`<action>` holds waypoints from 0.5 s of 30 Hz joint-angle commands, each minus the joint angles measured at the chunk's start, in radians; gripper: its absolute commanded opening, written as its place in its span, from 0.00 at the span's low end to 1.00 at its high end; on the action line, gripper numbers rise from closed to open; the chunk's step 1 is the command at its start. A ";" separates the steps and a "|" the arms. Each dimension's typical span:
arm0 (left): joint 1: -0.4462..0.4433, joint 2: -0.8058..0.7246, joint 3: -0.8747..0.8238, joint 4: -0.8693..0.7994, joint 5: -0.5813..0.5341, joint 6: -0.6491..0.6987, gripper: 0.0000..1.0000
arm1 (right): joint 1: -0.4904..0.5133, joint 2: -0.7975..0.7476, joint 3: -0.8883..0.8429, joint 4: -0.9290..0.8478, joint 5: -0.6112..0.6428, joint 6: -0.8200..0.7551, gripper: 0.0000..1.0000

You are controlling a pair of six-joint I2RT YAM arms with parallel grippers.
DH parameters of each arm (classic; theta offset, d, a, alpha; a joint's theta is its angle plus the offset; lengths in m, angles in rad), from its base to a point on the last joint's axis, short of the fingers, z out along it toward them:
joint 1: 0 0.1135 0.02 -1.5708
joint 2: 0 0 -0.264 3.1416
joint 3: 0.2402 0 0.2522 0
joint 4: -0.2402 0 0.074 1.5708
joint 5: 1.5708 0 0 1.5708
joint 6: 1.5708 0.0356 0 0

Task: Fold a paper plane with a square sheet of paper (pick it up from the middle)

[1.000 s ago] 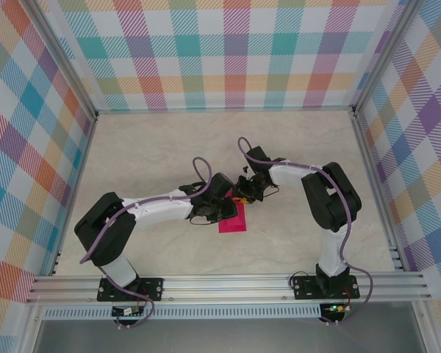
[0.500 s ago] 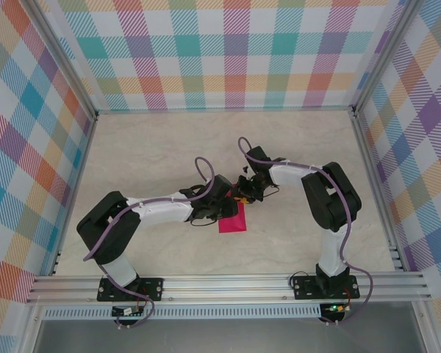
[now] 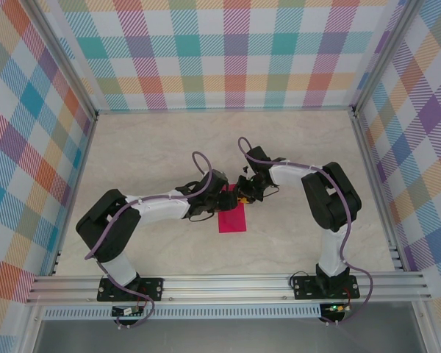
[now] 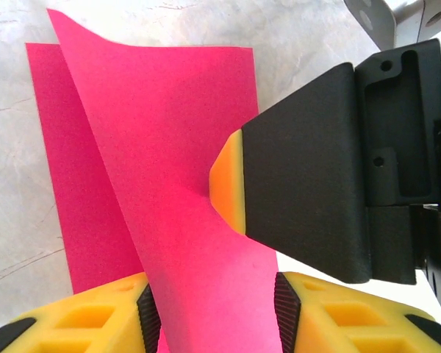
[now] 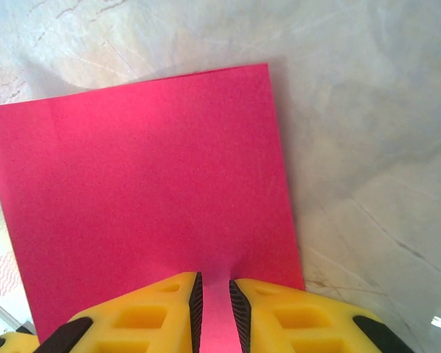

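The square sheet of paper (image 3: pixel 233 220) lies magenta-pink at the table's middle, between the two wrists. In the left wrist view one layer (image 4: pixel 66 184) rests flat while a raised flap (image 4: pixel 162 147) runs back between my left gripper's (image 4: pixel 213 312) wide-apart yellow fingers. My left gripper (image 3: pixel 220 200) is open. My right gripper (image 5: pixel 214 298) is shut on a small pinched ridge of the sheet (image 5: pixel 132 184). Its black finger with an orange tip (image 4: pixel 228 180) presses against the flap. In the top view my right gripper (image 3: pixel 242 195) sits at the sheet's right edge.
The pale marbled table (image 3: pixel 154 147) is walled by checked panels on the left (image 3: pixel 29 147), back (image 3: pixel 228 51) and right (image 3: pixel 419 147). An aluminium rail (image 3: pixel 228 283) runs along the near edge. Both arms bend inward, wrists nearly touching.
My left gripper's jaws have parted and its wrist has drawn back toward the upper left, uncovering more of the pink sheet. The right arm stays still, pinching the paper.
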 commanded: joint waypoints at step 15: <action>-0.020 -0.153 -0.166 0.076 0.182 -0.122 0.48 | 0.015 0.144 -0.062 -0.038 0.134 0.005 0.24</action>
